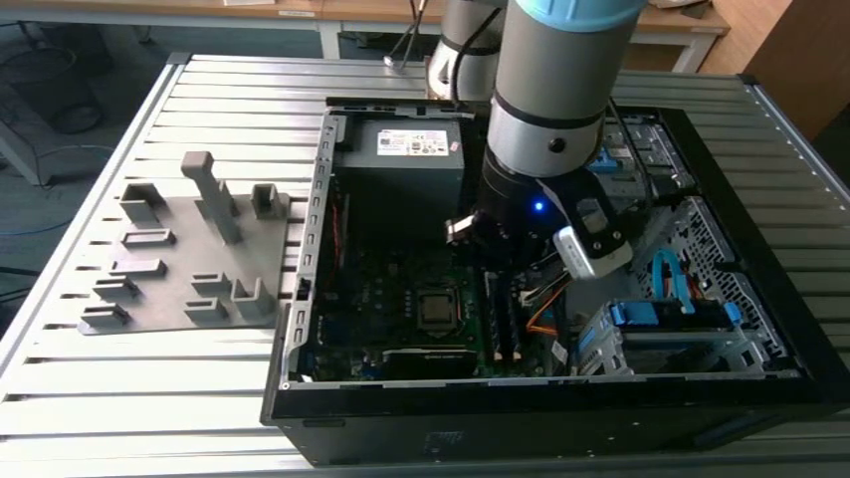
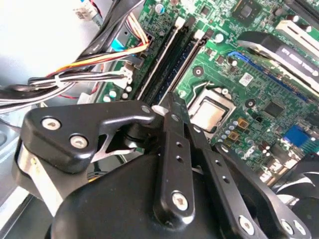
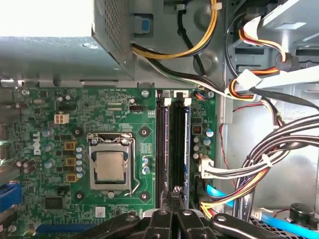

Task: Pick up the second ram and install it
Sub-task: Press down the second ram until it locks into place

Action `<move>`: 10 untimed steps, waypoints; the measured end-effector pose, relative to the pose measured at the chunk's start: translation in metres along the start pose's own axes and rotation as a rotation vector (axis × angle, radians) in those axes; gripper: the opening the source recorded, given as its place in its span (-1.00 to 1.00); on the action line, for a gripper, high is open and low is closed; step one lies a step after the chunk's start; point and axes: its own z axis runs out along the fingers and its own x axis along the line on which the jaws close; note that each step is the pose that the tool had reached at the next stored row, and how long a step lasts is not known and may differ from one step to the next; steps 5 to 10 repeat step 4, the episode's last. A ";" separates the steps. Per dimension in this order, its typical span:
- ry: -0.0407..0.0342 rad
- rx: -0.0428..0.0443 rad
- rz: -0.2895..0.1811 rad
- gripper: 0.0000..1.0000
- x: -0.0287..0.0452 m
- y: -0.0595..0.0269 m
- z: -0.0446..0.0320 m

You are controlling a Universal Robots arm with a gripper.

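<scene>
The black two-fingered end effector point(image 3: 177, 191) hangs inside the open black computer case point(image 1: 531, 400), its tips clenched together with nothing visibly between them, right over the middle of the paired black memory slots; the second ram point(image 3: 186, 144), a thin blue-green stick seen edge-on, seems to lie in the slot running straight ahead of the tips, though I cannot tell whether it is fully seated; the risk, as I judge it, is pressing at one end only, which could tilt the stick, leave a white clip unlatched or flex the green motherboard point(image 3: 75, 109); the bundled orange, black and white cables point(image 3: 269, 159) just beside the fingers could snag; well away from the end effector lies the grey plastic holder tray point(image 1: 173, 261) on the slatted metal surface point(image 1: 133, 423); beyond it stand pale wooden desks point(image 1: 266, 12).
</scene>
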 end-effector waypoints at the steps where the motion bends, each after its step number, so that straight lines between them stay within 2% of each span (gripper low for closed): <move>1: 0.0001 0.0002 0.000 -0.80 0.0000 0.0000 -0.0001; 10: 0.0001 0.0003 0.000 -0.80 0.0000 -0.0001 -0.0002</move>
